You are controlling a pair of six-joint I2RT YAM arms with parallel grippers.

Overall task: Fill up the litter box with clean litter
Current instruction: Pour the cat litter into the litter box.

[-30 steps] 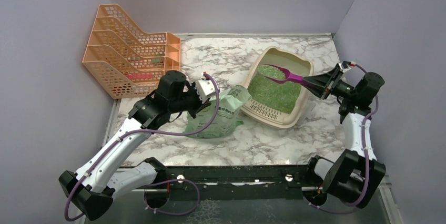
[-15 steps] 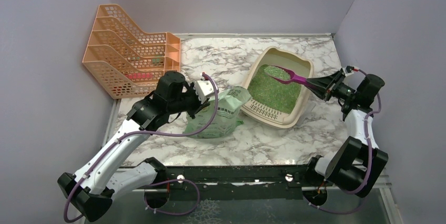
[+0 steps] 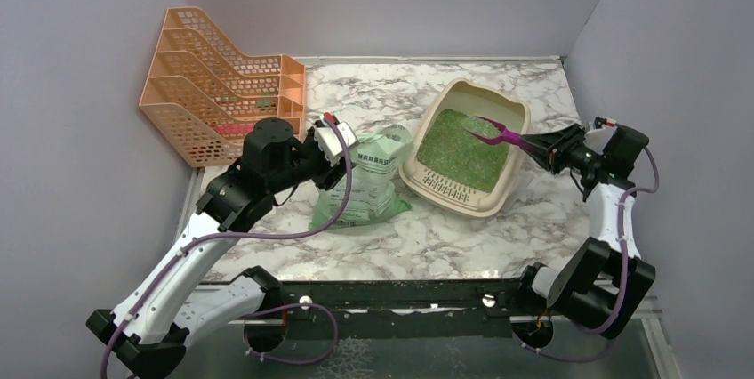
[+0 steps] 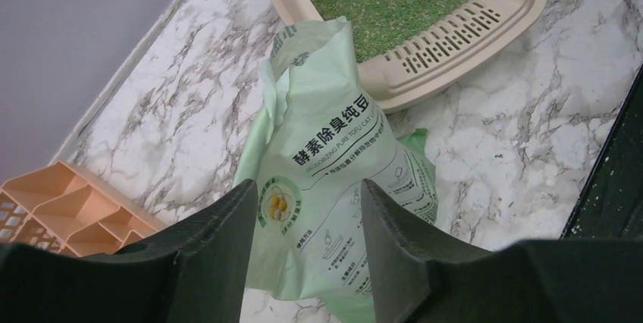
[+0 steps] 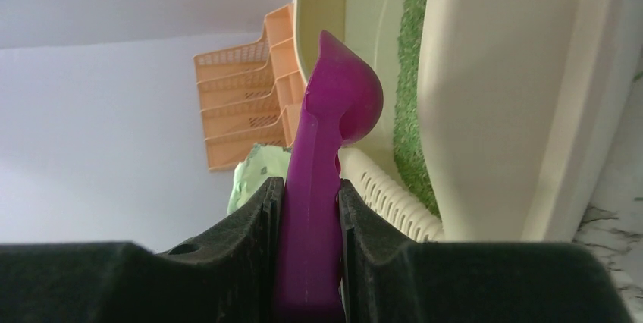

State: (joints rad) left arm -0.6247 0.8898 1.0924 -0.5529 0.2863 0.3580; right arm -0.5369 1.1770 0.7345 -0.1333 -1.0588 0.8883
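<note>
Left gripper point(image 4: 307, 194): fingers apart, poised above the bag, not pinching it.
Bag point(image 3: 360, 185): translucent green with dark print, slumped on the marble table point(image 3: 427, 237).
Litter box point(image 3: 462, 201): beige, just right of the bag, slotted lip toward the arms.
Clean litter point(image 3: 453, 149): green granules covering the box floor.
Scoop point(image 3: 498, 134): magenta, bowl over the box's right side.
Right gripper point(image 5: 309, 209): clamped on the scoop's handle.

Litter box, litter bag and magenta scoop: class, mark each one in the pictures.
litter box point(image 3: 449, 190), top external view, slotted lip at its near end
litter bag point(image 4: 334, 148), left wrist view, printed front panel
magenta scoop point(image 5: 311, 183), right wrist view, middle of its handle
</note>
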